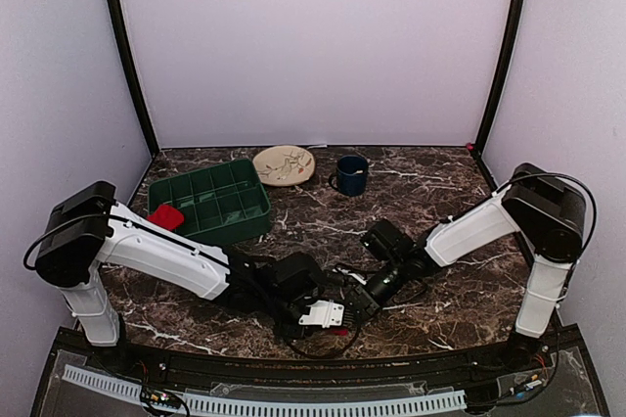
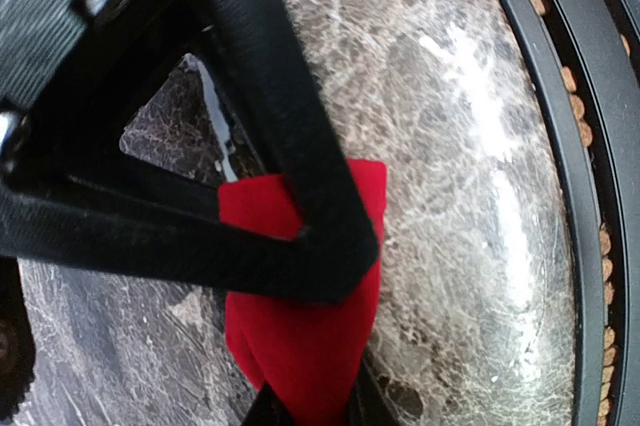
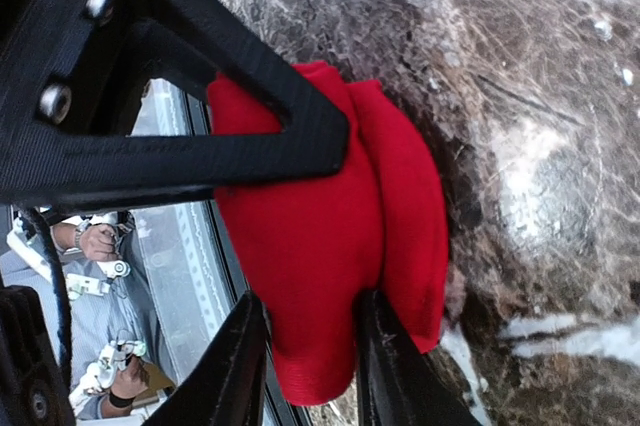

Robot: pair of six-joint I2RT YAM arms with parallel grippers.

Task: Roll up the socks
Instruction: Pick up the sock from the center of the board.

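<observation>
A bright red sock [image 2: 300, 346] lies bunched on the marble table near its front edge, with both grippers on it. My left gripper [image 2: 310, 401] is shut on the sock's near end. My right gripper [image 3: 305, 356] has its fingers pressed on either side of a thick fold of the same sock [image 3: 320, 236]. Each wrist view shows the other gripper's black finger crossing over the fabric. From above, the left gripper [image 1: 328, 316] and right gripper [image 1: 357, 301] meet at centre front and hide most of the sock. A second red sock [image 1: 166, 216], bundled, rests at the green tray's left edge.
A green compartment tray [image 1: 245, 231] sits at the back left. A beige plate [image 1: 284, 164] and a dark blue mug [image 1: 351, 174] stand to the right of it. The table's black front rail [image 2: 570, 196] runs just beside the grippers.
</observation>
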